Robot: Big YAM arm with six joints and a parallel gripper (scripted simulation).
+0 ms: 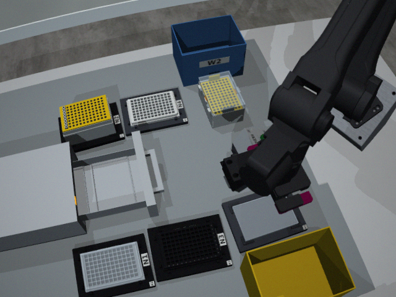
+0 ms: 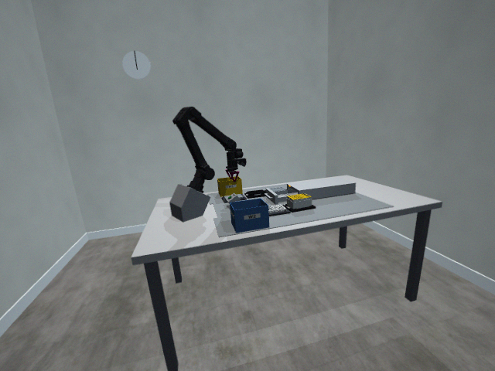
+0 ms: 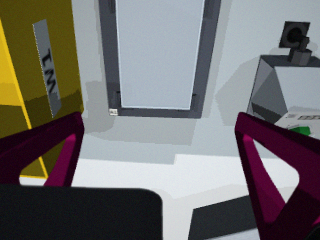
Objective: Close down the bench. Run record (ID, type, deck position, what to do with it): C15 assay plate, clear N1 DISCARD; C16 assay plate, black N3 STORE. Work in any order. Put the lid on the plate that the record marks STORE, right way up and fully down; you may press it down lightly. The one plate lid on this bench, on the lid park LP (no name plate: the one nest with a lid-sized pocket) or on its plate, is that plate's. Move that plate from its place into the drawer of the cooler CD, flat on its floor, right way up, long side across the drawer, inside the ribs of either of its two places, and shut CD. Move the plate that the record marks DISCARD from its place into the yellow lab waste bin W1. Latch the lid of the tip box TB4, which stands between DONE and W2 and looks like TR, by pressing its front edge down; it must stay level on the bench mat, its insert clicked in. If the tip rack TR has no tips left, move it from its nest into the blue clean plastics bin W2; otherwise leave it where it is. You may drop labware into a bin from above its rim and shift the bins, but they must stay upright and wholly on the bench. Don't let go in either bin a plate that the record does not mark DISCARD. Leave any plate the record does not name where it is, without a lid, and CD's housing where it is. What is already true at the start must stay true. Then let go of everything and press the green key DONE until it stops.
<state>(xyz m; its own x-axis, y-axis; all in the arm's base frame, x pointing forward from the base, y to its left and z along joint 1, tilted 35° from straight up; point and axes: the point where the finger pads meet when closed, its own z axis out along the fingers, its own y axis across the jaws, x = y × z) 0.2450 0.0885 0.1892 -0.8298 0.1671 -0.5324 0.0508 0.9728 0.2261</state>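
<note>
1. Right, sweeping the top view left to right: cooler CD (image 1: 31, 188) has its drawer (image 1: 111, 188) pulled out, nothing in it that I can see. The clear plate (image 1: 110, 265) is on N1, low left.
2. The black plate (image 1: 189, 244) sits in N3 with no lid on it, long side running left-right in this view.
3. Just right of N3 is the lid park (image 1: 228, 209), with the plate lid (image 1: 263, 220) flat in its pocket. The yellow bin W1 (image 1: 288, 239) is right below that.
4. The gripper (image 3: 160, 145) hangs above the lid park's upper edge, jaws spread wide with nothing between them. One magenta finger (image 1: 304, 198) shows by the lid's upper right corner.
5. Key relation, from the wrist view: the lid (image 3: 160, 55) lies ahead of the fingers, not under them. Its long axis runs away from the camera, and the jaws open across that.
6. My read: it has to go forward over the lid, then straight down so the fingers straddle the short width.
7. Risk I'd flag: W1's wall (image 3: 30, 75) is close beside the left finger (image 3: 65, 150).
</note>
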